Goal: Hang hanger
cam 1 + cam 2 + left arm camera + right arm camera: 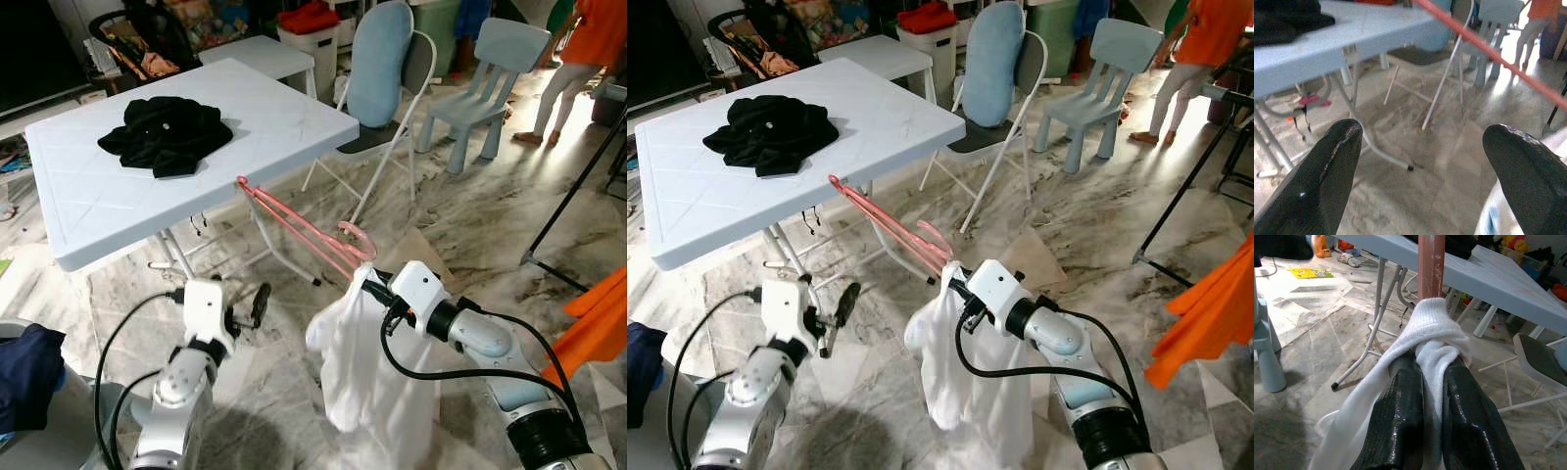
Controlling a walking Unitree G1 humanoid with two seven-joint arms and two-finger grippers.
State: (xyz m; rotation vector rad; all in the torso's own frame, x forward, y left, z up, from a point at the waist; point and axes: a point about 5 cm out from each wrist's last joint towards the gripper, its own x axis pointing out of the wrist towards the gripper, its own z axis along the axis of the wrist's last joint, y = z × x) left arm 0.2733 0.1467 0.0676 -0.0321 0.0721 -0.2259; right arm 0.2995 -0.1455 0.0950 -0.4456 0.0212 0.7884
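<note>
A pink plastic hanger (299, 228) sticks out level in front of me, its far end near the white folding table's edge (196, 211). A white garment (367, 362) hangs from its near end. My right gripper (367, 281) is shut on the hanger's near end with the white cloth bunched between its fingers (1400, 426). My left gripper (257, 305) is held low to the left of the garment, open and with nothing in it; its fingers (1327, 171) point under the table. A black garment (167, 132) lies crumpled on the tabletop.
A folding chair with a blue cushion (382, 69) stands behind the table, a small blue chair (495, 78) further right. A person in orange (578, 59) stands at the back right. An orange cloth (598, 328) hangs at the right by a black stand (573, 201).
</note>
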